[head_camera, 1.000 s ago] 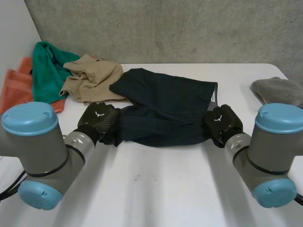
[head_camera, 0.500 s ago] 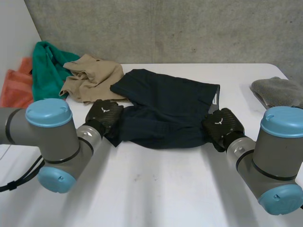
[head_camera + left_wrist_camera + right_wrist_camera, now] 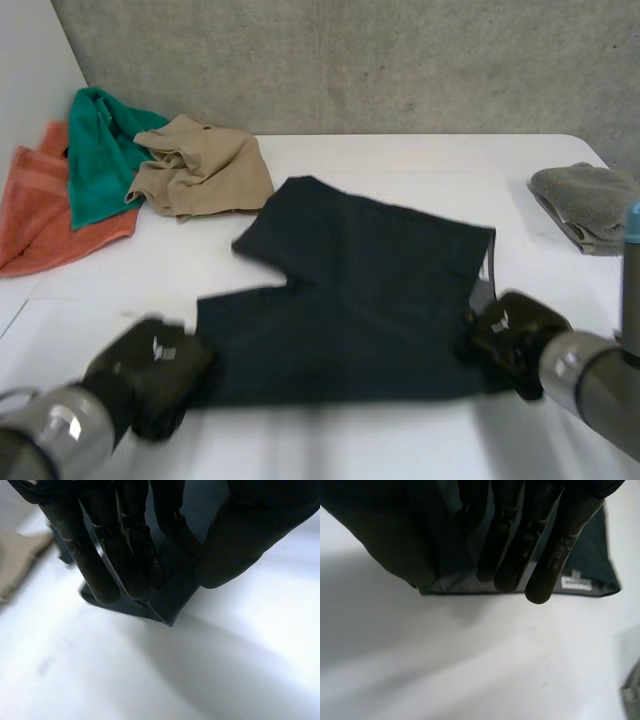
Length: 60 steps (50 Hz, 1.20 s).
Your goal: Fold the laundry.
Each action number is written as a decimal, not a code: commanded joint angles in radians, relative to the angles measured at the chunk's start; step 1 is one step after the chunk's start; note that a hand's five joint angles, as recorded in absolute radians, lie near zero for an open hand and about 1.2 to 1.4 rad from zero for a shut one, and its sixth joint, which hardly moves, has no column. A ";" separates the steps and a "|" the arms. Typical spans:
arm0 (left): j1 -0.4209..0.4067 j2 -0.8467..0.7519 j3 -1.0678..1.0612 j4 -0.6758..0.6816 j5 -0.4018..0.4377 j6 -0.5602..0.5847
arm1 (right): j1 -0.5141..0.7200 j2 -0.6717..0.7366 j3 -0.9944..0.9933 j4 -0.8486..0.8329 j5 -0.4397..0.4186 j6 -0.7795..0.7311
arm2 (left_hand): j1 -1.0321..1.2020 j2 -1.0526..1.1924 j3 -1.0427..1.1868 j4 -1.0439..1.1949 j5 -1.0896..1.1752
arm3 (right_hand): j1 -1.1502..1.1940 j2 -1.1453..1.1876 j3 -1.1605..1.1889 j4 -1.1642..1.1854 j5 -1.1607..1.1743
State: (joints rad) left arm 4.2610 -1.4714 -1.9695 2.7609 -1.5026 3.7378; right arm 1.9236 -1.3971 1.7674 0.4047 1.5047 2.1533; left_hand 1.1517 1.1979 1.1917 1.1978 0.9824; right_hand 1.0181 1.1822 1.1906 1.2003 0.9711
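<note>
While the navy shorts [image 3: 360, 290] are held up by their near edge and drawn nearer over the white desk [image 3: 400, 160], their long axis runs from 9 o'clock to 3 o'clock, with the waistband pointing to 3 o'clock and the two legs to 9 o'clock. The left hand [image 3: 150, 375] sits at about 7 o'clock of the shorts, at the hem corner of the near leg. In its wrist view its fingers [image 3: 130, 555] and thumb are closed on that dark corner, pinching it. The right hand [image 3: 515, 335] is at 4 o'clock, on the near waistband corner, where its fingers [image 3: 512, 545] press the cloth against the thumb beside a small white label [image 3: 576, 583]. A crumpled tan garment [image 3: 205, 170] lies at 11 o'clock, just beside the far leg. A green cloth [image 3: 100, 150] rests partly on an orange towel [image 3: 40, 215] at 10 o'clock. A grey towel [image 3: 590, 205] lies at 2 o'clock, well apart from the shorts.
</note>
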 commanded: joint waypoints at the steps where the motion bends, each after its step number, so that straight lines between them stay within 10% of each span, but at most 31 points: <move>1: -0.038 0.054 0.001 -0.145 0.039 0.054 | -0.028 -0.115 0.046 0.146 -0.017 -0.053 | 0.245 0.198 0.205 0.198 0.239 | 0.378 0.214 0.206 0.196 0.251; 23: -0.067 -0.757 0.752 0.704 -0.057 0.062 | -0.035 0.237 -0.230 -0.331 0.101 0.158 | 0.245 0.198 0.205 0.198 0.239 | 0.378 0.214 0.206 0.196 0.251; 39: -0.090 -1.308 1.391 0.769 -0.010 0.060 | -0.035 0.566 -0.488 -0.650 0.210 0.129 | 0.245 0.198 0.205 0.198 0.239 | 0.378 0.214 0.206 0.196 0.251; 44: -0.092 -1.348 1.423 0.787 -0.004 0.051 | -0.037 0.601 -0.520 -0.661 0.252 0.132 | 0.085 0.039 0.045 0.039 0.080 | 0.138 -0.026 -0.035 -0.044 0.010; 45: -0.096 -1.345 1.401 0.812 0.002 0.050 | -0.037 0.599 -0.520 -0.659 0.258 0.132 | -0.748 -0.794 -0.788 -0.794 -0.753 | -0.236 -0.401 -0.409 -0.419 -0.364; 46: -0.099 -1.342 1.385 0.828 0.007 0.050 | -0.037 0.596 -0.517 -0.658 0.265 0.132 | -0.977 -1.023 -1.017 -1.023 -0.982 | -0.601 -0.765 -0.773 -0.783 -0.728; 53: -0.122 -1.157 1.166 0.988 0.018 0.043 | -0.046 0.440 -0.418 -0.655 0.289 0.221 | -0.977 -1.023 -1.017 -1.023 -0.982 | -0.844 -1.008 -1.016 -1.026 -0.971; 60: -0.116 -0.930 0.925 1.010 0.012 -0.024 | -0.075 0.224 -0.254 -0.538 0.082 0.387 | -0.977 -1.023 -1.017 -1.023 -0.982 | -0.844 -1.008 -1.016 -1.026 -0.971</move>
State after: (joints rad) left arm 4.1383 -2.6367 -0.7888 3.7326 -1.4842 3.7753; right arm 1.8764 -0.9488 1.3475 -0.2472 1.7806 2.3755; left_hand 0.1891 0.2098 0.2155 0.2071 0.0471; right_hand 0.2156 0.2228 0.2120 0.2392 0.0717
